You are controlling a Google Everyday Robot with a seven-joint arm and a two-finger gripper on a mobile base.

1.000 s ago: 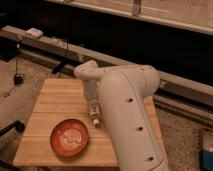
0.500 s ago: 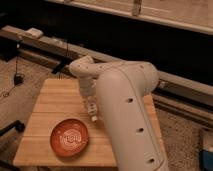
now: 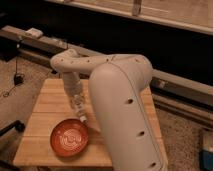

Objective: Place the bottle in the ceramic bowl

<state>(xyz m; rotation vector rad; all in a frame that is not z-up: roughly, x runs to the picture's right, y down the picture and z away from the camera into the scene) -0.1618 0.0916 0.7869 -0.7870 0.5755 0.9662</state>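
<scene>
Gripper is hanging over the wooden tabletop, pointing downward near the middle of the board. It is closed on the bottle, though its lower end is blending into one pale blur. The bottle is showing only as a small whitish piece at the very tip of the gripper. It is being held there.

The ceramic bowl is resting flat on the tabletop, at 7 o'clock from the gripper. It is round, shallow and glossy orange-red, with pale rings curling inside it. The bottle is hanging in the air at about 1 o'clock over the bowl's rim, right at its edge or just outside it, and not down in the bowl's middle.

The white arm is filling the right half of the view. It is rising from 5 o'clock, bending over at the top and reaching leftward, then dropping to the gripper.

Beyond the tabletop, at 12 o'clock, a long rail is running across the scene, with a small white box lying on it toward 10 o'clock. A dark cable is trailing on the speckled floor at 9 o'clock. A blue object is peeking in at 4 o'clock.
</scene>
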